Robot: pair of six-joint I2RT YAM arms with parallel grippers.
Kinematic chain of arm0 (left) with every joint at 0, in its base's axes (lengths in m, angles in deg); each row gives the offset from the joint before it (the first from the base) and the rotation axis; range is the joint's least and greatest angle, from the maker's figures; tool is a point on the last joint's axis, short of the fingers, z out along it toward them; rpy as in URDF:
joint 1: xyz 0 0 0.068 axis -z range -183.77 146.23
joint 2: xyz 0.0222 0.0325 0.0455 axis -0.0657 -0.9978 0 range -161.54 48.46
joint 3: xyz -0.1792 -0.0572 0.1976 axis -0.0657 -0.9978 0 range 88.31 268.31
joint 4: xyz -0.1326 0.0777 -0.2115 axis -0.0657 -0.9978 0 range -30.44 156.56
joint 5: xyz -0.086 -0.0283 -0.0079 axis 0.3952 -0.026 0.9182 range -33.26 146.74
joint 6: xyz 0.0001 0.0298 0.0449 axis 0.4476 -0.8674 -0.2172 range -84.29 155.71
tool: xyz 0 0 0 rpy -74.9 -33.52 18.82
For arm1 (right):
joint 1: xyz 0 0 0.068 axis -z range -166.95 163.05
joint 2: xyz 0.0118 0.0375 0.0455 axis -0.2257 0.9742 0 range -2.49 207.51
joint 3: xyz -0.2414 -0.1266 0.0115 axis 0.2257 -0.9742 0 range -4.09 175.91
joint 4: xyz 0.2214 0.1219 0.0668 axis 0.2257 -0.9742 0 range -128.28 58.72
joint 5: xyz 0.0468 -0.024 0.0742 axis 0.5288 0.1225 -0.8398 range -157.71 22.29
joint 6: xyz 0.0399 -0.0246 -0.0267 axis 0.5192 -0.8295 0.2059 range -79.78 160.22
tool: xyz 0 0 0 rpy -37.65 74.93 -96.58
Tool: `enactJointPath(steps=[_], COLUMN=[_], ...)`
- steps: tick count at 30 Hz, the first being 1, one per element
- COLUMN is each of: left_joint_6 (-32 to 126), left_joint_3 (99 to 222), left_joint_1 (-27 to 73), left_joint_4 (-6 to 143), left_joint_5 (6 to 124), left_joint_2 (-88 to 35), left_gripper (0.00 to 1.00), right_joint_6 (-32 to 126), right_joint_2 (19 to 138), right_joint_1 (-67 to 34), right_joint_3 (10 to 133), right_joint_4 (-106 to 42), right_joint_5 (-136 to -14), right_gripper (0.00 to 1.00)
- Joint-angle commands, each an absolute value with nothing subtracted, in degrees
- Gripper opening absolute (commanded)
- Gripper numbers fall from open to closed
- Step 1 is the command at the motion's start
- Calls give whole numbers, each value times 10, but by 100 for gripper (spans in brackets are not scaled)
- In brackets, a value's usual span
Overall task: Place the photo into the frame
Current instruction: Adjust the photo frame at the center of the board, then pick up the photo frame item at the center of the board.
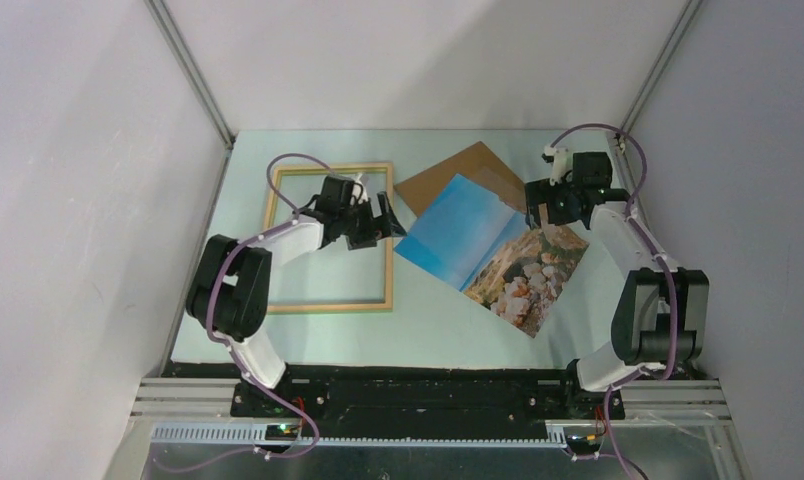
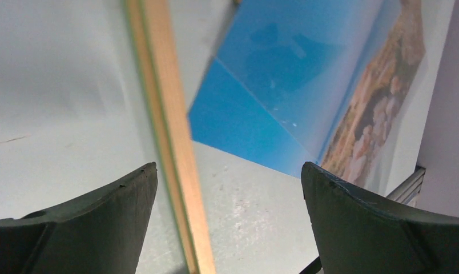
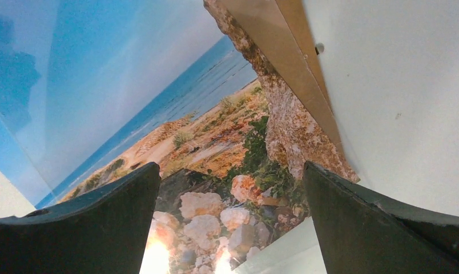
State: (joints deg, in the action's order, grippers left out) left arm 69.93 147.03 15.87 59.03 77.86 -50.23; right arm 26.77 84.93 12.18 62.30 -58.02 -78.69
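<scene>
The frame (image 1: 328, 305), pale wood side up, lies flat on the left of the table. The photo (image 1: 483, 250), blue sky and sea over pale rocks, lies face up and askew to its right, apart from it. My left gripper (image 1: 384, 220) hovers open above the frame's right rail (image 2: 171, 142), with nothing between its fingers; the photo's blue corner (image 2: 261, 91) lies just beyond. My right gripper (image 1: 541, 213) hangs open over the photo's rocky upper right part (image 3: 216, 137), holding nothing.
A brown backing board (image 1: 460, 170) lies partly under the photo's far edge, seen as a tan strip (image 3: 284, 57) in the right wrist view. White walls close in the table on three sides. The arm bases stand at the near edge.
</scene>
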Motion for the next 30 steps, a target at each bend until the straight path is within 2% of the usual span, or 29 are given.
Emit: enactJointPath(steps=[1,14,30], left_joint_6=[669,724,754], left_joint_3=[1518,1622,1615], left_joint_1=[196,287,305], left_joint_4=[581,582,604], left_joint_5=[787,824,804], left_joint_2=[-489,-631,-657], left_gripper=[100,97,94], right_joint_6=[240,230,256], right_joint_2=[871,936,1036], right_joint_1=[145,214,252], right_joint_3=[622,647,731], right_joint_4=[-576,-570,-630], right_joint_5=[-779,-791,-837], right_gripper=[99,99,96])
